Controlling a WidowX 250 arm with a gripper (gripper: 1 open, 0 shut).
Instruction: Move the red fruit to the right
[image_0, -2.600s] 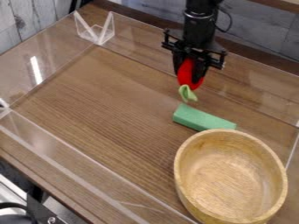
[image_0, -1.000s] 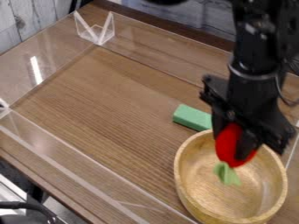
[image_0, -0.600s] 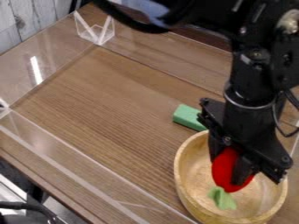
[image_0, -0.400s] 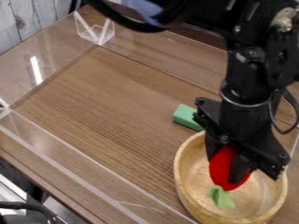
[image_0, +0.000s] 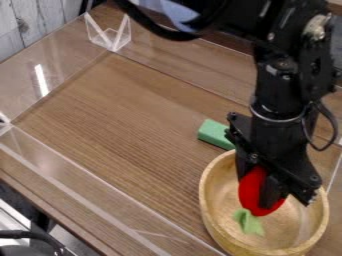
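Note:
The red fruit (image_0: 262, 192), a small red strawberry with a pale green stem hanging below it, is pinched between my gripper's (image_0: 263, 190) black fingers. My gripper points straight down and is shut on the fruit, holding it inside the wooden bowl (image_0: 218, 180), just above the bowl's floor. The green stem tip (image_0: 249, 221) nearly reaches the bowl's bottom. The black arm (image_0: 283, 80) rises from the gripper toward the upper right.
A green rectangular block (image_0: 215, 133) lies on the wooden table just beyond the bowl's far rim. Clear plastic walls (image_0: 54, 70) border the table at left and front, with a small clear stand (image_0: 107, 32) at the back left.
The gripper has shifted slightly left in the bowl with the red fruit still gripped; 2.6 s ago it held the fruit above the green block.

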